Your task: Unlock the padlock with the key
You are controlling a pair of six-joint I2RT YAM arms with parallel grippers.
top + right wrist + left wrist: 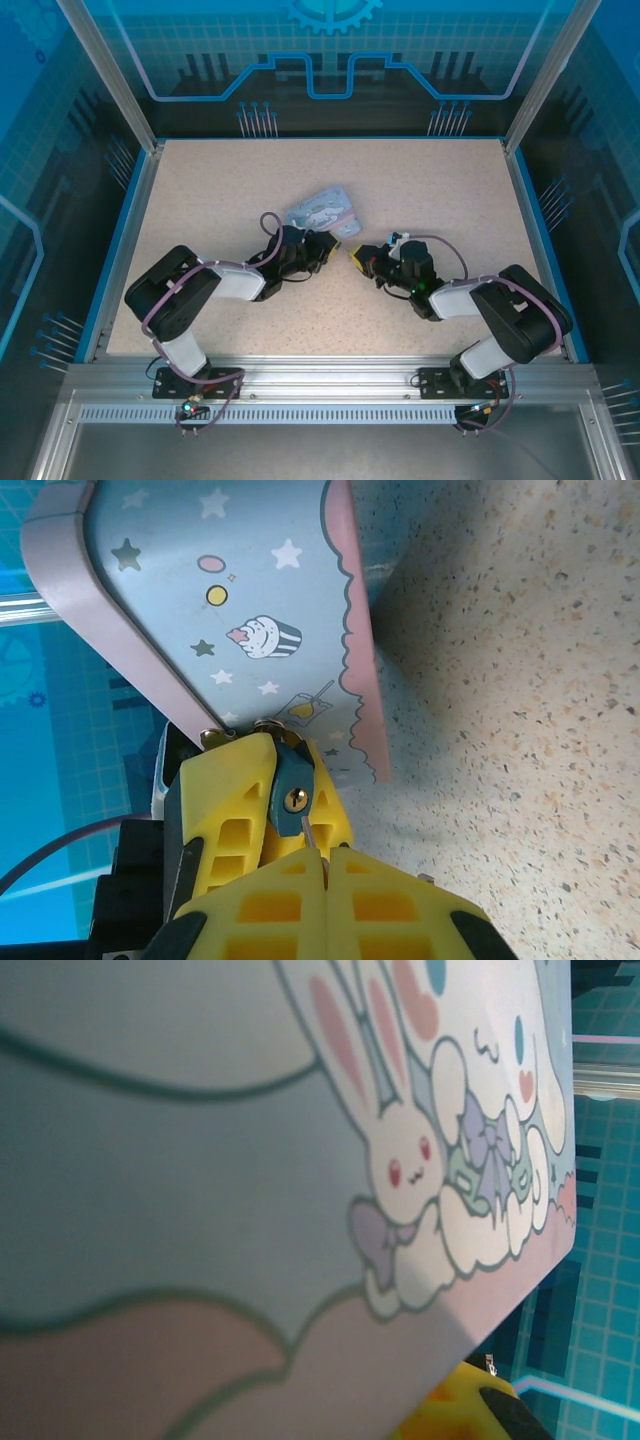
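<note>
Right gripper (325,865) pinches the key (311,833), tip just below the keyhole of the padlock (288,792); left gripper (285,772) clamps it beside the tin (230,600).

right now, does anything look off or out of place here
The tin sits tilted up rather than flat, with the padlock at its edge pinched in the left claw. The key in the right claw stops just short of the keyhole.

Tin (250,600): pale blue with pink scalloped edging; printed with white rabbit figures, stars, a cupcake. Padlock (285,792): dark teal body, brass keyway. Key (310,836): silver-grey. Right hand (325,862): yellow fingers, black backing. Tabletop (520,730): beige, finely speckled brown and white.
</note>
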